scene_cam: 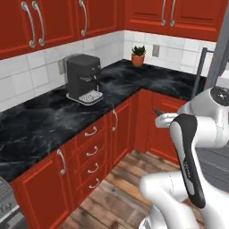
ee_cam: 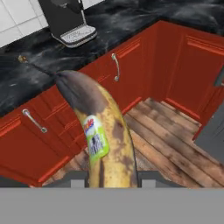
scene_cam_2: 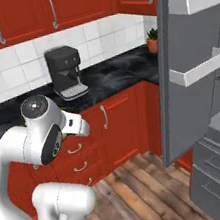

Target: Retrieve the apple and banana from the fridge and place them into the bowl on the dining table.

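Note:
A yellow banana (ee_cam: 103, 131) with brown marks, a dark tip and a sticker stands up between the two fingertips in the hand view, and my gripper (ee_cam: 113, 179) is shut on it. The hand (scene_cam: 162, 119) is held above the wooden floor in front of the red corner cabinets, also seen in the right base view (scene_cam_2: 77, 126). The grey fridge (scene_cam_2: 196, 67) stands at the right with its door swung open, showing white door bins and lower drawers. The apple, the bowl and the dining table are out of view.
A black coffee machine (scene_cam: 84, 78) sits on the black marble wall counter (scene_cam: 40, 125), and a potted plant (scene_cam: 138, 56) stands in the corner. Red drawers and cabinets (scene_cam: 96, 147) line the wooden floor (scene_cam_2: 141, 193). The open fridge door edge (scene_cam: 219, 49) is close on the right.

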